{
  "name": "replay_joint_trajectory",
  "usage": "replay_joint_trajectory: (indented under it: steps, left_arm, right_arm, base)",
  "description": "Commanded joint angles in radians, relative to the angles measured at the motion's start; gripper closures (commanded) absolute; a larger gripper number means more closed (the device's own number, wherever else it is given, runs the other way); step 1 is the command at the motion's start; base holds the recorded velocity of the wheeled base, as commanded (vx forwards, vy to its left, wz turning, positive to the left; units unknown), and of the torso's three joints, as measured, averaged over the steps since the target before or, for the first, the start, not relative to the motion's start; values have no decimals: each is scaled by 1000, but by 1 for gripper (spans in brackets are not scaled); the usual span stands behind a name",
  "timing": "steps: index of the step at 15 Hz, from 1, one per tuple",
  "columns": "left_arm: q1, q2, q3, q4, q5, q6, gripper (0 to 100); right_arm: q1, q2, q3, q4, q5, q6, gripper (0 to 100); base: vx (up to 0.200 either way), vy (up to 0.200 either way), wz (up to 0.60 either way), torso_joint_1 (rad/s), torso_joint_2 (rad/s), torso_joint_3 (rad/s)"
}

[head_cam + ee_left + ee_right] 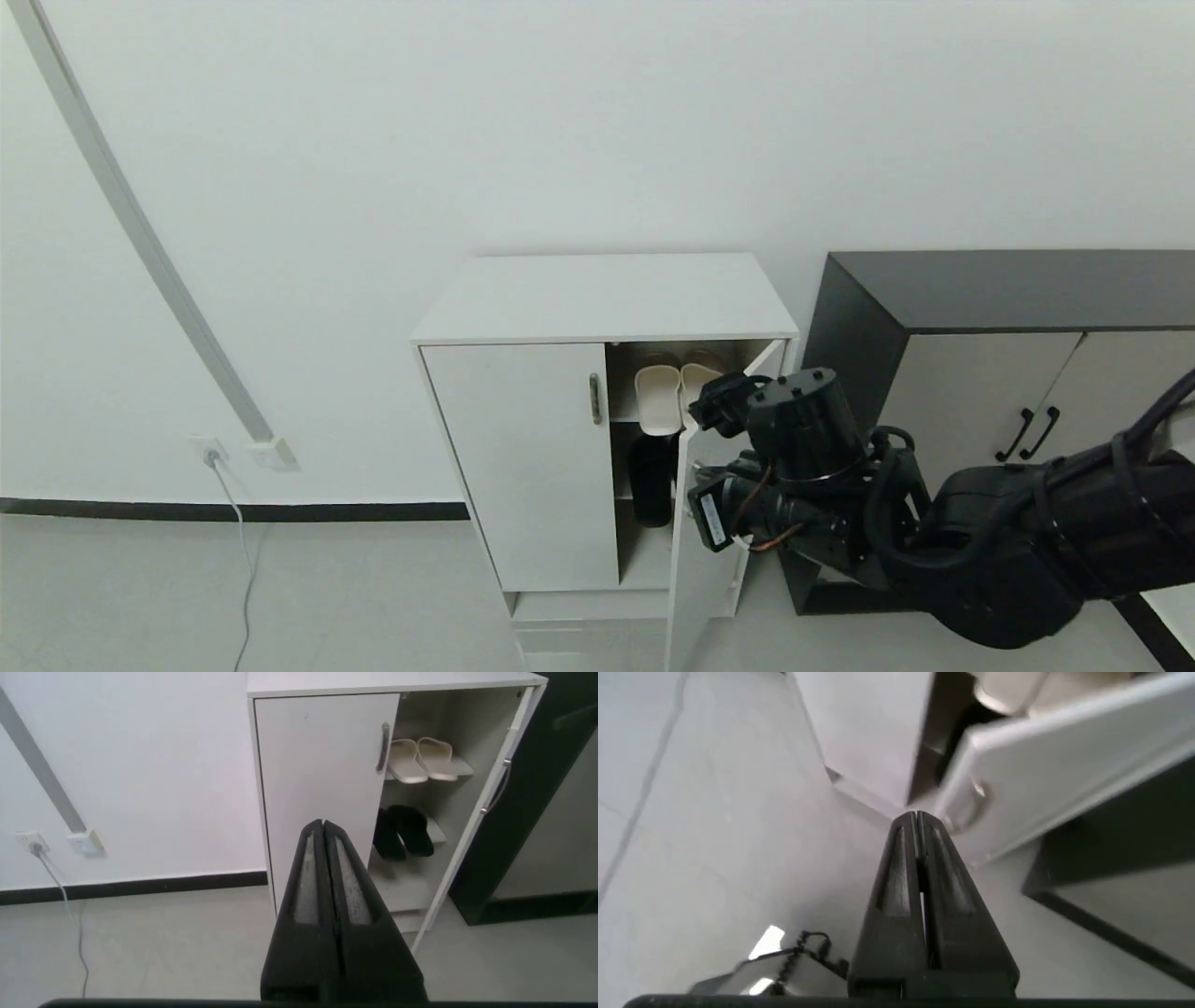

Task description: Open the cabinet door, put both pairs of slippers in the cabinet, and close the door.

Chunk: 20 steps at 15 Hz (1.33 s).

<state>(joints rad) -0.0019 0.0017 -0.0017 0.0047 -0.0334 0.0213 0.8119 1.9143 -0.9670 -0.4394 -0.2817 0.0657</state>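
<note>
My right gripper (918,819), fingers closed on nothing, near the open cabinet door (1083,756): a light, stiff hinged panel, best pushed shut beside its handle (971,810).

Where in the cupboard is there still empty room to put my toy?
The bottom shelf, under the black slippers, looks bare, and so does the cabinet top. The upper shelf is crowded with the cream slippers; the black pair fills the middle one.

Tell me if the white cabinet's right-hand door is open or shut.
Open. The door stands swung outward, exposing white slippers above black slippers inside.
</note>
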Motion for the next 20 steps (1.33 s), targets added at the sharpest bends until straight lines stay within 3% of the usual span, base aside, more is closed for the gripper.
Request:
replay_joint_trajectory:
  steps: [1,9,13,20]
  left_arm:
    - [0,0,0,0,0,0,100]
    - [2,0,0,0,0,0,100]
    - [0,0,0,0,0,0,100]
    - [2,0,0,0,0,-1,100]
  right_arm:
    - [-11,-54,82,-12,-2,-6,100]
    - [-48,-66,168,-10,-4,-9,100]
    - [-48,-24,137,-13,-4,-7,100]
    - [-66,158,50,-177,-2,-1,100]
  base:
    - [0,0,0,0,0,0]
    - [200,0,0,2,2,4]
    - [0,0,0,0,0,0]
    - [0,0,0,0,0,0]
